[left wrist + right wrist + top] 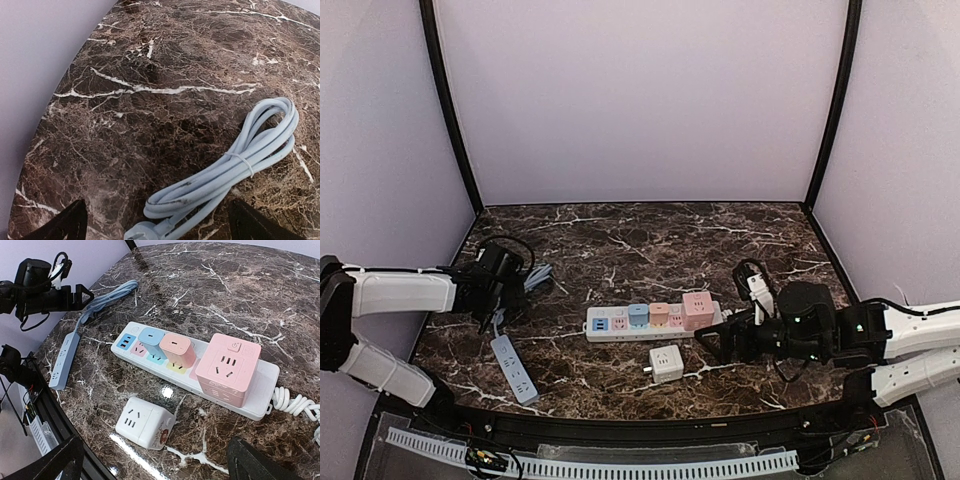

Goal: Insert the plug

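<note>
Right gripper [708,345], jaws spread and empty, hovers just right of the white cube plug [666,364]. Power strip [591,323] lies crosswise behind it.

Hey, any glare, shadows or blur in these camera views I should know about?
Right wrist view: bright glare spots on the glossy marble tabletop beside the white cube adapter, otherwise sharp. Left wrist view: a soft dark shadow lies beyond the coiled cable, which is in focus. Top view: even light, no harsh shadows.

Both arms reach inward, left hand [488,306] and right hand [714,336] spread wide.
</note>
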Controlling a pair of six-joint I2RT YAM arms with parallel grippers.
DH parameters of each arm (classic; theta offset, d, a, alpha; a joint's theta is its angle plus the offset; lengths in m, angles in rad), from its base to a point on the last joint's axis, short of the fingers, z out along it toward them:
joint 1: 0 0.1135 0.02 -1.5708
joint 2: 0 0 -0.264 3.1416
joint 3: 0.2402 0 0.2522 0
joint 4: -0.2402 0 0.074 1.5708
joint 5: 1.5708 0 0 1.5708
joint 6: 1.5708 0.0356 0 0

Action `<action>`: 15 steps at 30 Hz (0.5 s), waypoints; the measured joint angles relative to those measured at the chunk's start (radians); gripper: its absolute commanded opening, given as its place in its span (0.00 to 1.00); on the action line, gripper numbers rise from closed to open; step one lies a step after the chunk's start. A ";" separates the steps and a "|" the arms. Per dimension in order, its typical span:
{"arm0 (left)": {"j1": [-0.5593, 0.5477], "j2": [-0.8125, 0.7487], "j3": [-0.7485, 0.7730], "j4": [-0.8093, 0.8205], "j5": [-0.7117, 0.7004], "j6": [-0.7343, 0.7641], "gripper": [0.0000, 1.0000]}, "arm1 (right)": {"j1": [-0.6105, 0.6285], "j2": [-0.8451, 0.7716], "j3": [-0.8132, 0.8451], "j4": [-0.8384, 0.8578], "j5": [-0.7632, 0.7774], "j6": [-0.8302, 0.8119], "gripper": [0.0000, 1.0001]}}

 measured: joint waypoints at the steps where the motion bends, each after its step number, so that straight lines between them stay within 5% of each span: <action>1: 0.029 0.008 0.000 0.018 0.031 0.015 0.98 | 0.000 0.002 0.000 0.000 -0.001 0.000 0.99; 15: 0.187 0.110 -0.023 0.193 0.422 0.116 0.83 | 0.000 0.000 0.000 0.000 0.000 0.000 0.99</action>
